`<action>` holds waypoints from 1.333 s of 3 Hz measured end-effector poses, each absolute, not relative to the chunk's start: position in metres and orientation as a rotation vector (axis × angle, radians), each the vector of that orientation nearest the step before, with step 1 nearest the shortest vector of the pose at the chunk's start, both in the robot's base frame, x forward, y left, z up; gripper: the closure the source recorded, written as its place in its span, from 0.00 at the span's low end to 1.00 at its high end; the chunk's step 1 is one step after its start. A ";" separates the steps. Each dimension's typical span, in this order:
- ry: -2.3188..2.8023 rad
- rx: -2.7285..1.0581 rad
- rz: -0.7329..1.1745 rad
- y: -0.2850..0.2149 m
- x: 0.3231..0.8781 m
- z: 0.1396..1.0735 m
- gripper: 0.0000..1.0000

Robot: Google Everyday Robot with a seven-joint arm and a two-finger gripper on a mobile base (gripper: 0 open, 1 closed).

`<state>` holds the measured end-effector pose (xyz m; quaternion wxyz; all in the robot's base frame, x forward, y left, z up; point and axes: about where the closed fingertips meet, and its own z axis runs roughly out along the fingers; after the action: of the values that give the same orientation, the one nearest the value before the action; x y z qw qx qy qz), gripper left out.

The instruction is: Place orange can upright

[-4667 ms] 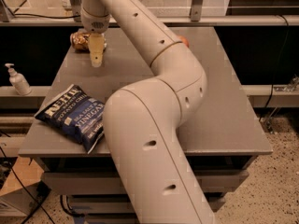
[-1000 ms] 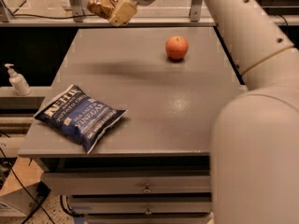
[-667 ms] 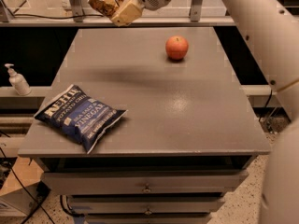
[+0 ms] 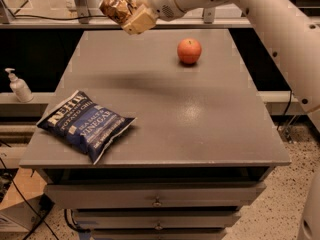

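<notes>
The orange can (image 4: 114,6), gold-orange and shiny, is held in the air above the table's far left part, tilted on its side. My gripper (image 4: 129,14) is shut on the orange can, its tan fingers (image 4: 141,19) wrapped around the can's right side. The white arm reaches in from the upper right. The can is well above the grey table (image 4: 165,104), and its shadow lies on the tabletop below.
A round red-orange apple (image 4: 189,51) sits at the table's far right. A blue chip bag (image 4: 84,124) lies at the front left. A soap dispenser bottle (image 4: 19,85) stands on a shelf to the left. Drawers are below the table's front edge.
The arm has lifted the can off the far left of the table and swung up and back; over the last second the can has shifted slightly to the right.
</notes>
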<state>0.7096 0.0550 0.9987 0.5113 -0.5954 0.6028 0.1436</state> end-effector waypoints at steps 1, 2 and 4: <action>1.440 -1.412 0.393 0.054 0.713 0.998 1.00; 1.445 -1.334 0.485 0.049 0.705 0.992 1.00; 1.425 -1.116 0.691 0.039 0.674 0.945 1.00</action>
<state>0.6736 0.0391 0.9447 0.5664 -0.4746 0.6063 0.2939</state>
